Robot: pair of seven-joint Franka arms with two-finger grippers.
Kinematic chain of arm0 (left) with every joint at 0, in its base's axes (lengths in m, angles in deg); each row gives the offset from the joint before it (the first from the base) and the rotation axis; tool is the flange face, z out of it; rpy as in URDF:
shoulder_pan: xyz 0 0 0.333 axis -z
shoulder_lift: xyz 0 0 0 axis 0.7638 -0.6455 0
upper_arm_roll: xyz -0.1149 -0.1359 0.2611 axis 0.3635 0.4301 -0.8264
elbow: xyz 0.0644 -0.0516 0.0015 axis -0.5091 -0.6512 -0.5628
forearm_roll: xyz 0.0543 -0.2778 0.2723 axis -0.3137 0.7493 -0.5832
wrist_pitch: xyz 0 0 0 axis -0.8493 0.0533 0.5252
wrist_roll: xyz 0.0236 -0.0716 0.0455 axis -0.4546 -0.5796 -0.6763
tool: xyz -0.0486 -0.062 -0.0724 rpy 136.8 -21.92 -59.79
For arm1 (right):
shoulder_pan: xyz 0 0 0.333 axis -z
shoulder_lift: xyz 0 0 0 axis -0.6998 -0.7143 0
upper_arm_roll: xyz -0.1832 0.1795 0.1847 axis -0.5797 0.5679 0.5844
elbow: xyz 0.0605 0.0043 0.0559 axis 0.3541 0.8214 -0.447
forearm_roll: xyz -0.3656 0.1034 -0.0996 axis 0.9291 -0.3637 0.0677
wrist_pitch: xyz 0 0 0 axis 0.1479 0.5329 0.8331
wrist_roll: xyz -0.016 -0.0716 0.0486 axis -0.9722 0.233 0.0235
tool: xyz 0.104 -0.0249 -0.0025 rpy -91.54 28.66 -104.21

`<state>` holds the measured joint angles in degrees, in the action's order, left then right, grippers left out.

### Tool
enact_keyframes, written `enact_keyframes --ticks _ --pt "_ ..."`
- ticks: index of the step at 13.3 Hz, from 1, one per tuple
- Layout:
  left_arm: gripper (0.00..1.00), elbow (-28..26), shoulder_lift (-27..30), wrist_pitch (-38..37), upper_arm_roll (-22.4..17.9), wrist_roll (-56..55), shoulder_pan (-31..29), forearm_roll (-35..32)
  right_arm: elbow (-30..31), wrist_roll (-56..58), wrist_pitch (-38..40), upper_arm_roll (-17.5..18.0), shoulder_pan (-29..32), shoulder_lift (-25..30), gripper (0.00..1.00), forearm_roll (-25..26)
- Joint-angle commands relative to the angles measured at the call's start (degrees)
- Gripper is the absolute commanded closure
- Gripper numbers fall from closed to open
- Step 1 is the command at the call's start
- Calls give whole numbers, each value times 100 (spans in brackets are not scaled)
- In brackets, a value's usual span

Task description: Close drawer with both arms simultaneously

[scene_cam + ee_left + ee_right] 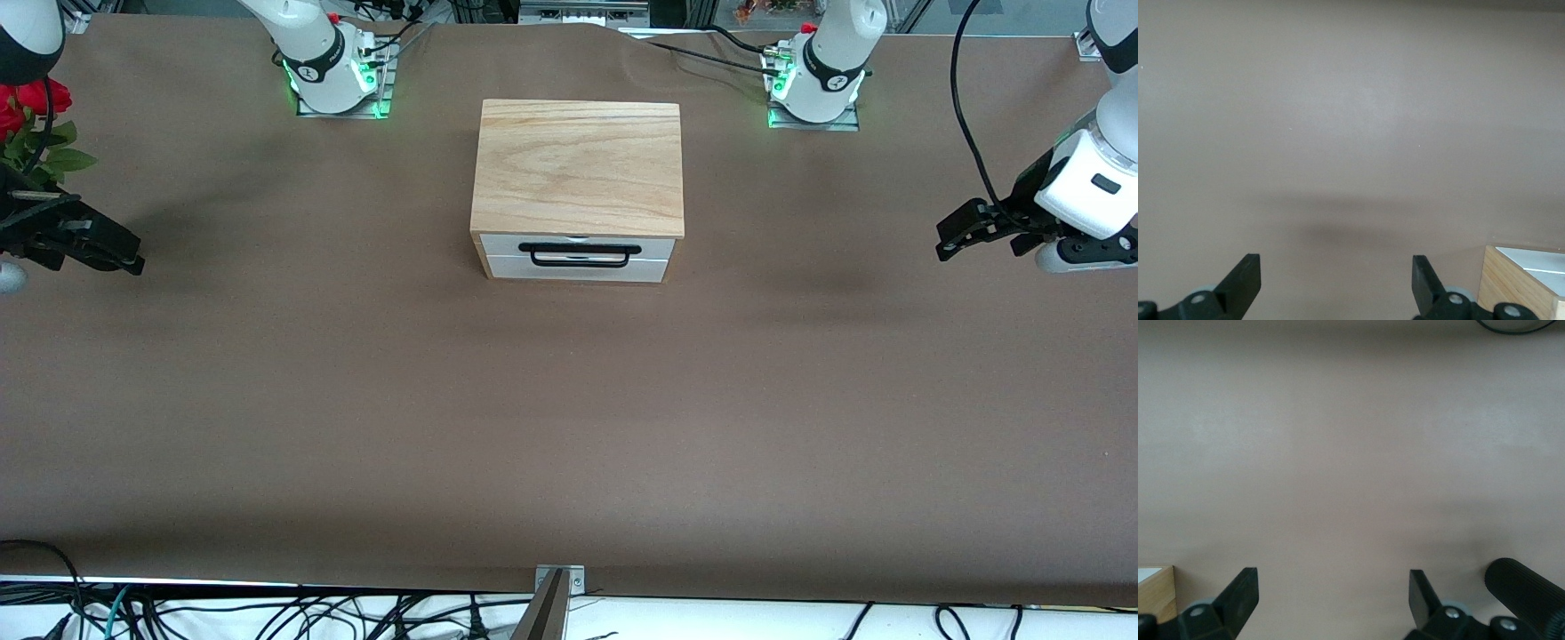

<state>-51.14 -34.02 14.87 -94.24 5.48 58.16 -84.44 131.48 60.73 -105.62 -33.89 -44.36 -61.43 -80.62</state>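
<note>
The wood-topped box (578, 164) stands mid-table between the arm bases. Its drawer (578, 246) shows only a white front panel with a black wire handle (580, 255). The panel lies level with the white strip below it, and no tray shows. My left gripper (944, 242) hangs open and empty above the table toward the left arm's end, well apart from the box. My right gripper (132, 258) hangs open and empty toward the right arm's end. The left wrist view shows open fingers (1245, 277) and a box corner (1511, 283). The right wrist view shows open fingers (1241, 593) and a box corner (1157, 597).
The table is covered in brown cloth (569, 427). Red roses with green leaves (31, 120) stand at the right arm's end, above the right gripper. A black ribbed cylinder (1531, 593) shows beside the right gripper. Cables hang along the table's near edge (267, 613).
</note>
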Motion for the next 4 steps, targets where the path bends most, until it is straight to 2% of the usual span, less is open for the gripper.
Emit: enact_keyframes --ticks 1,4 --pt "0 116 -8 -133 -19 69 34 -76 -40 44 8 99 66 7 0 -59" --pt "0 116 -8 -133 -19 77 25 -67 -40 79 8 99 65 7 0 -59"
